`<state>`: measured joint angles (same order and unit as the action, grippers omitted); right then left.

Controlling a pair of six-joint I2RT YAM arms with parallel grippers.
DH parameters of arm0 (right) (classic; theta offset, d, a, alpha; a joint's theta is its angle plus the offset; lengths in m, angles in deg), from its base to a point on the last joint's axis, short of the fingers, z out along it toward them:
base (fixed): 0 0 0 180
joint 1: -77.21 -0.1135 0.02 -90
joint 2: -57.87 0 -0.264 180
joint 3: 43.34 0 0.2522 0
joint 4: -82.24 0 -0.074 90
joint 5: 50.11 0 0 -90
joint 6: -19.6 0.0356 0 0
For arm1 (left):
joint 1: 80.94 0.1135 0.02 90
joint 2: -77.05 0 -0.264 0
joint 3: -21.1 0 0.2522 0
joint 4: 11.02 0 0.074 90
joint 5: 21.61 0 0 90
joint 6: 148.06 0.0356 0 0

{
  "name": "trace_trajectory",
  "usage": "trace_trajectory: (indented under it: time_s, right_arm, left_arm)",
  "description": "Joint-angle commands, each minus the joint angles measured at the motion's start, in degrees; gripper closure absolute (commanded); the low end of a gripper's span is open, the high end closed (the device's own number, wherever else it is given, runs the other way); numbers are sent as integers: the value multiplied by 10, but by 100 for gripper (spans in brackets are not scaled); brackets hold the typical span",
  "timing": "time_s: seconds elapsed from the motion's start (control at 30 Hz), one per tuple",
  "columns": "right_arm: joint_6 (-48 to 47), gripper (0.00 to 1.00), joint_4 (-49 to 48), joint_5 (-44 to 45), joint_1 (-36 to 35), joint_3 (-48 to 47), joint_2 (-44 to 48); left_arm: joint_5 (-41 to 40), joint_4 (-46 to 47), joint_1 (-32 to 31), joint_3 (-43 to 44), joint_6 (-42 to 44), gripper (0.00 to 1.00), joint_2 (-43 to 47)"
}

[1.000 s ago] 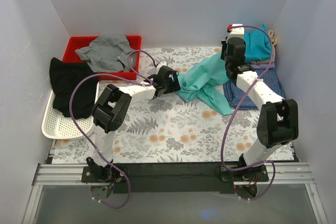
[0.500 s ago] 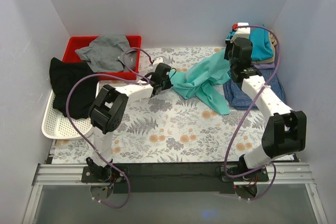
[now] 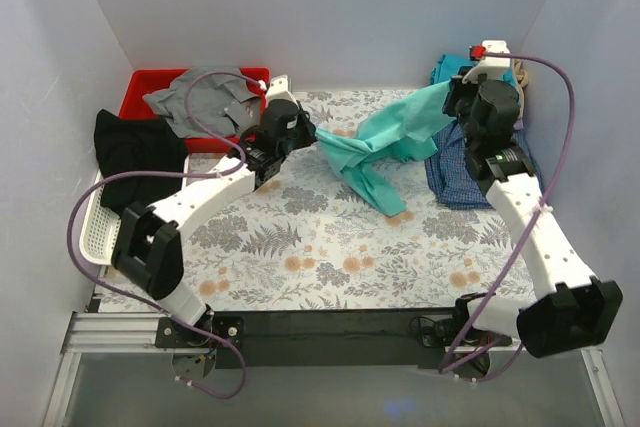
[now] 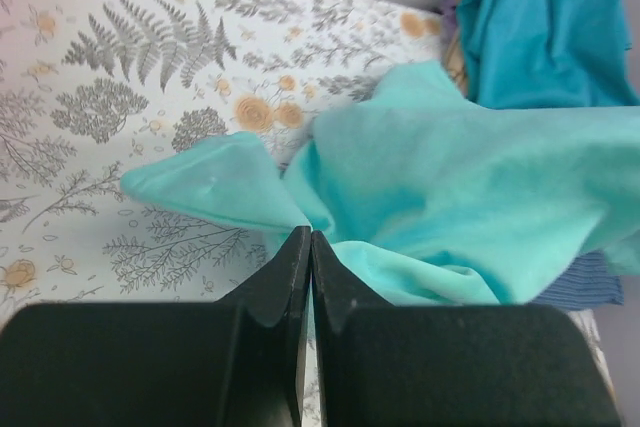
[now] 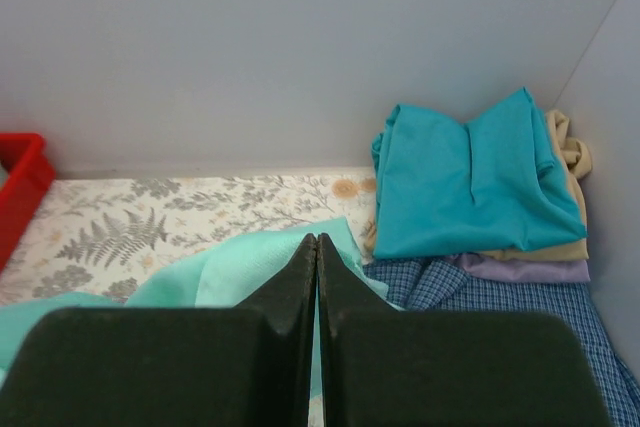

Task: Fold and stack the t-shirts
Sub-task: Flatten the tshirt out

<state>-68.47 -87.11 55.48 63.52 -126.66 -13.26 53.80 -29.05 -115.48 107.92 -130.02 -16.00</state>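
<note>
Top external: left fingers (image 4: pixel 285 277) and right fingers (image 5: pixel 296 282) are both pinched shut on the mint-green tee (image 3: pixel 392 137), strung between them. Nothing looks folded yet, and the pile (image 5: pixel 470 187) is waiting.

The mint-green tee (image 3: pixel 385 142) hangs stretched and crumpled, one end drooping. The folded teal-blue shirt (image 5: pixel 465 182) tops the beige shirt (image 5: pixel 568 152), lavender shirt (image 5: pixel 520 267) and blue check shirt (image 5: pixel 500 302).

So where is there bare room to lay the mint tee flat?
The widest bare patch is the near half of the table, between the left arm and right arm, in front of the hanging tee. Crowded: the far right corner, with the check shirt and teal shirt; the left edge, with the bin and tray.
</note>
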Motion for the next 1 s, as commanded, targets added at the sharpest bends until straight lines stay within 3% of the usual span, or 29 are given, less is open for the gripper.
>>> trace_trajectory:
  time_s: [0.0,0.17,0.37,0.5,0.67,0.77,0.9,0.97]
  right_arm:
    - [14,99,8,-36,-12,23,78]
    - [18,99,58,-45,-27,33,160]
    - [27,99,73,-50,-33,53,184]
    - [31,99,63,-54,-33,64,157]
    - [25,99,52,-58,-34,68,111]
    - [18,99,47,-55,-34,71,91]
    - [12,99,43,-52,-34,67,69]
    - [10,99,43,-50,-34,61,57]
  left_arm:
    - [18,-45,4,14,31,100,104]
    - [106,-157,4,62,46,100,183]
    - [80,-196,4,40,24,100,224]
    - [69,-180,4,7,20,100,156]
    - [91,-155,4,14,11,100,-1]
    - [103,-139,7,33,7,90,-85]
    - [113,-135,16,70,6,53,-153]
    - [113,-134,19,79,6,44,-166]
